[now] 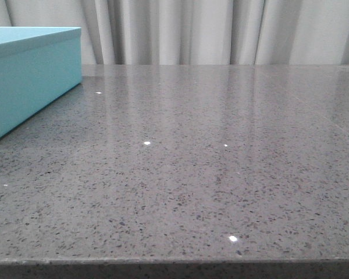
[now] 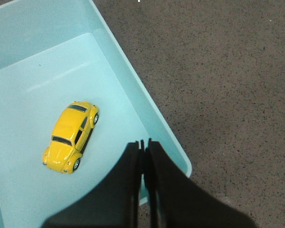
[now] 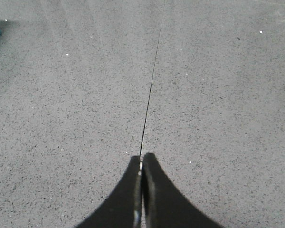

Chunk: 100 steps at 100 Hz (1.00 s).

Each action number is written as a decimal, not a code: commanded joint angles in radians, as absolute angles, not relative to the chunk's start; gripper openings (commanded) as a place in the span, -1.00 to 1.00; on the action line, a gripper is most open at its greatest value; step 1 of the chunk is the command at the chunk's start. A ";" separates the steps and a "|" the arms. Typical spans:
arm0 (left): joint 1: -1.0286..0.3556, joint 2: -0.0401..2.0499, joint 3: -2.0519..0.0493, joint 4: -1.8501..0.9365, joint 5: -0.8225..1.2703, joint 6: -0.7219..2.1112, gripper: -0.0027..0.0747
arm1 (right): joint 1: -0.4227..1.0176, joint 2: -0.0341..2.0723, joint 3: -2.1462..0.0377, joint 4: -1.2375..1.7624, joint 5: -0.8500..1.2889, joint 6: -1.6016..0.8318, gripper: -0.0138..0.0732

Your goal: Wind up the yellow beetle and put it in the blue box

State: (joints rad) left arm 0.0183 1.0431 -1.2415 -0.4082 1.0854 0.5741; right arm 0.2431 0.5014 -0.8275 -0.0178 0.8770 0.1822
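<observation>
Yellow beetle (image 2: 71, 137) at rest on floor of blue box (image 2: 147, 111), no fingers touching it.

Seen from left wrist view: toy lying flat on all wheels, long axis running from about 1 o'clock at the tail to 7 o'clock at the nose, at roughly 10 o'clock from the left fingers (image 2: 144, 148) and apart from them. Left fingers pressed together, holding nothing, hovering above the box's near wall. Right fingers (image 3: 141, 164) likewise pinched together and empty, over bare grey desk (image 3: 213, 95), well apart from the box. Left arm clearly the nearer. Storing looks done; any retreat likely straight up and away.
</observation>
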 commanded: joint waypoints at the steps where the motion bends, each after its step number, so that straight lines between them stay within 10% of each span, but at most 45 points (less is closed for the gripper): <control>1: 0.022 0.948 -1.186 -0.447 0.970 0.562 -0.98 | 0.243 0.482 -0.812 -0.024 0.762 0.172 -0.83; 100: 0.022 0.316 -0.455 -0.520 0.536 0.507 -0.98 | 0.243 0.461 -0.458 -0.083 0.122 0.171 -0.83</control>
